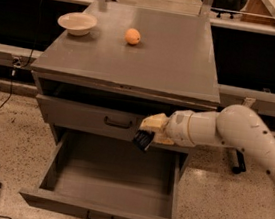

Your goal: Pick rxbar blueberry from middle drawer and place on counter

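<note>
Gripper is at the end of the white rounded arm. It hangs over the back right part of the open wide grey metal middle drawer, just in front of the closed grey drawer front above it.

The cream fingers look pinched on a small flat snack bar in a dark wrapper. The bar hangs tilted below them, clear of the drawer floor and touching nothing else. The print on the wrapper can't be read.

The drawer is pulled fully out, so the arm can reach in from the right side. No other item shows on its floor, which fits the bar being the one in the grip.

Judgement: the pick is done and the lift-out is under way. The bar is below the level of the flat matte grey desk, so it needs to rise past the desk's front lip before moving inward.

The front half of the desk is bare. A shallow cream round bowl and a small round orange fruit sit well apart from each other near the back left, so the near right area suits the drop.

Risks: clipping the desk edge or the upper drawer front on the way up. The bar is held near one end, so it could also swing or slip.
</note>
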### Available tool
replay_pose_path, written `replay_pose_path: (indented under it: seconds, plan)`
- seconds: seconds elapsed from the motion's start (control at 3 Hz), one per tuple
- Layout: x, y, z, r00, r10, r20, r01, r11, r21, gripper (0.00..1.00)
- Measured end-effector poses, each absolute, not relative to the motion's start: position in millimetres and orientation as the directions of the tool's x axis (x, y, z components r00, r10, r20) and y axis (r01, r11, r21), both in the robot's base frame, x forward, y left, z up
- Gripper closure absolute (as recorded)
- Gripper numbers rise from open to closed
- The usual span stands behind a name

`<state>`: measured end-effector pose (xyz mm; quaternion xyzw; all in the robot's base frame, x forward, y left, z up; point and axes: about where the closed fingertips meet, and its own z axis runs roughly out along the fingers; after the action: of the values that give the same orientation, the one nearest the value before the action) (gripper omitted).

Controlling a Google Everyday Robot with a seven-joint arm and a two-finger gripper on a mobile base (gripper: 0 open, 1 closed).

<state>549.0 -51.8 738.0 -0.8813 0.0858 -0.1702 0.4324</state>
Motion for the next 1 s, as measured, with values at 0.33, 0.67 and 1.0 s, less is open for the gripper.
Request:
replay_pose_path:
  seconds: [0.33,0.67,1.0]
  plan:
    - [559.6,-65.2,800.9,0.94,-0.26,0.22,0.029,-0.581,-0.813,1.0]
    - [573.0,-76.4,853.2,0.954,-0.211,0.212,0.044,-0.603,-0.797,1.0]
    - [598.8,-85.4,872.9,0.973,-0.178,0.15,-0.005,-0.659,-0.752,1.0]
